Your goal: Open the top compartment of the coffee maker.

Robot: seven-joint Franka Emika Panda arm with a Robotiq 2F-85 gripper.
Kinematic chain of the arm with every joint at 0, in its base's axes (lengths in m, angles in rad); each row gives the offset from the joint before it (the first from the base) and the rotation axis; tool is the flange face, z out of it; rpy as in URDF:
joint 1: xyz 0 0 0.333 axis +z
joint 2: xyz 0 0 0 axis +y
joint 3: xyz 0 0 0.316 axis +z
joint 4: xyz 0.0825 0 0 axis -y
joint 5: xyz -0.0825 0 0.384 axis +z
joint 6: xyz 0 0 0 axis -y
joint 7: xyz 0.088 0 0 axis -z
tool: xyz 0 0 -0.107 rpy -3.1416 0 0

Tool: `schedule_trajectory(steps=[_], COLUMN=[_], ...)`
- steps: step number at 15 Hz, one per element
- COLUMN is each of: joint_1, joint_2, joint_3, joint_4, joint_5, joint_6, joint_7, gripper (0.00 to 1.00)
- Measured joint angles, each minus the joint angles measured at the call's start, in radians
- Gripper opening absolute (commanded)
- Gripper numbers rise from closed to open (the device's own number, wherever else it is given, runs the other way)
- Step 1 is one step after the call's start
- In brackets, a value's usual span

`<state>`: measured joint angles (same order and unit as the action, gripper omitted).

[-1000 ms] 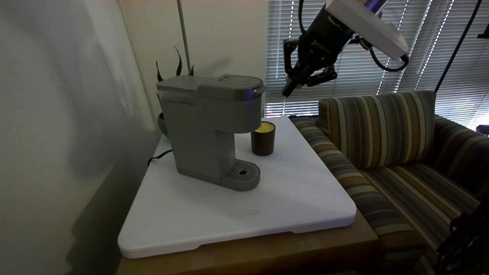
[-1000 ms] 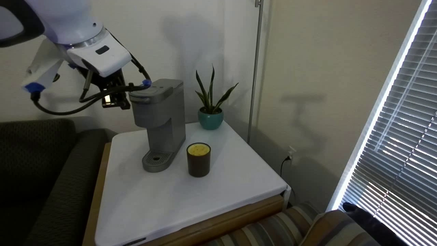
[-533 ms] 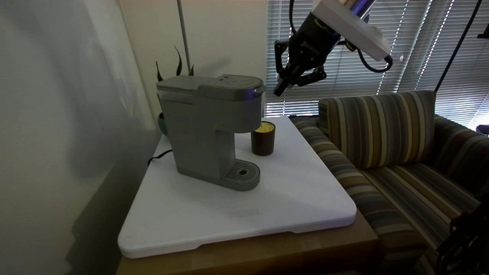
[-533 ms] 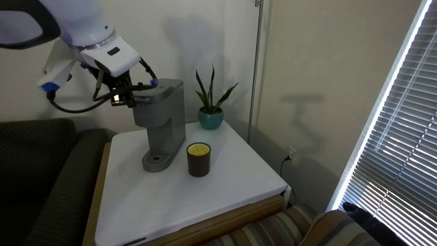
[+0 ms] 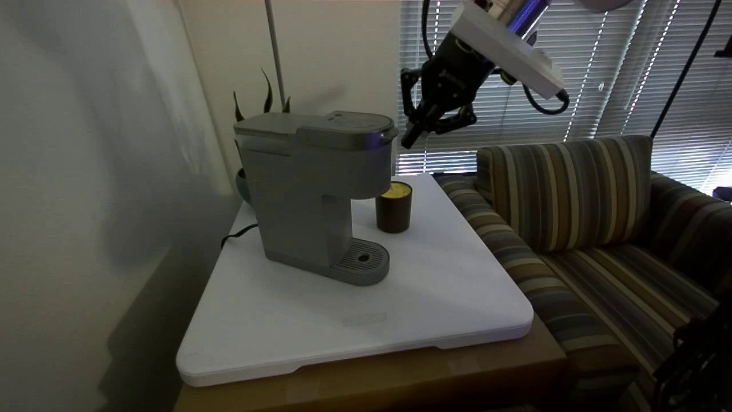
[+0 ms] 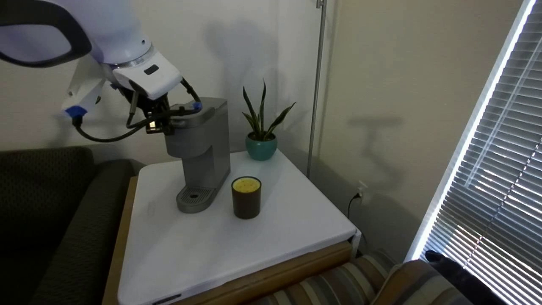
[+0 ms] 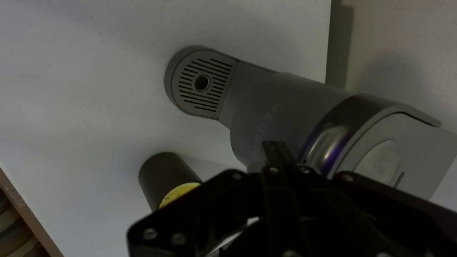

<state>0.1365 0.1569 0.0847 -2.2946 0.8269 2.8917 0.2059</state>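
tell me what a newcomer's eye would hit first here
The boxy grey coffee maker, tall on the white tabletop, likely grabs attention first. Next comes the black hand, shut near the front of the lid. The dark cup beside the coffee maker stands out for its yellow top.

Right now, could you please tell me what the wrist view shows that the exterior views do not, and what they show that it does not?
Only the wrist view: faint lettering on the front of the coffee maker.
Only the exterior views: the potted snake plant, the window blinds and the tall grey pole.
Shared: the coffee maker with its top compartment closed, its drip tray, the dark brown cup with a yellow top, the white tabletop and the shut tool.
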Motion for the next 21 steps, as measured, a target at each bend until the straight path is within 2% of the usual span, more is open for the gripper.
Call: schedule_trajectory(steps=[21], joint_1=[0.000], joint_2=[0.008], joint_3=[0.005], joint_4=[0.012], joint_5=[0.019], joint_6=[0.094], joint_7=[0.000], gripper=[0.00])
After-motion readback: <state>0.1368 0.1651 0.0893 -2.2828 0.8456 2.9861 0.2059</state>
